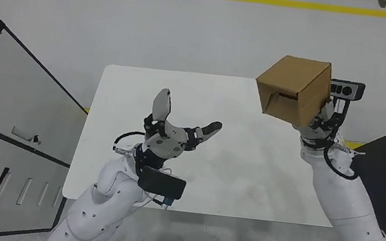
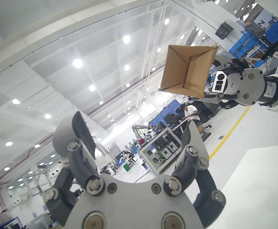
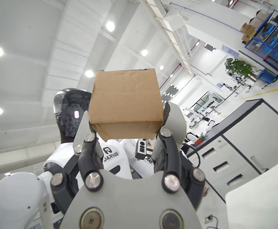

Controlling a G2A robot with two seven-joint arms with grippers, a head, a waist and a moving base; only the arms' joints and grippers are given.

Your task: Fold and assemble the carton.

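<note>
Carton (image 1: 294, 89) sat clamped in my right jaws over bench (image 1: 244, 175), open end seemingly offered to left jaws, spread apart.

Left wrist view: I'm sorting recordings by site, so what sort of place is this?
Probably a factory hall or industrial robotics workshop. It has rows of round ceiling lights high overhead, a yellow floor line painted on the pale floor, and blue storage racks in the background.

"What do the arms (image 1: 111, 190) look like?"
"Glossy white shells, black at the joints, with a black cable (image 1: 123, 141) looped by each wrist."
"And the grippers?"
"The left gripper (image 2: 135, 121) and right gripper (image 3: 128, 117) have grey plates, silver screws, black linkages and ribbed dark pads (image 2: 83, 132)."
</note>
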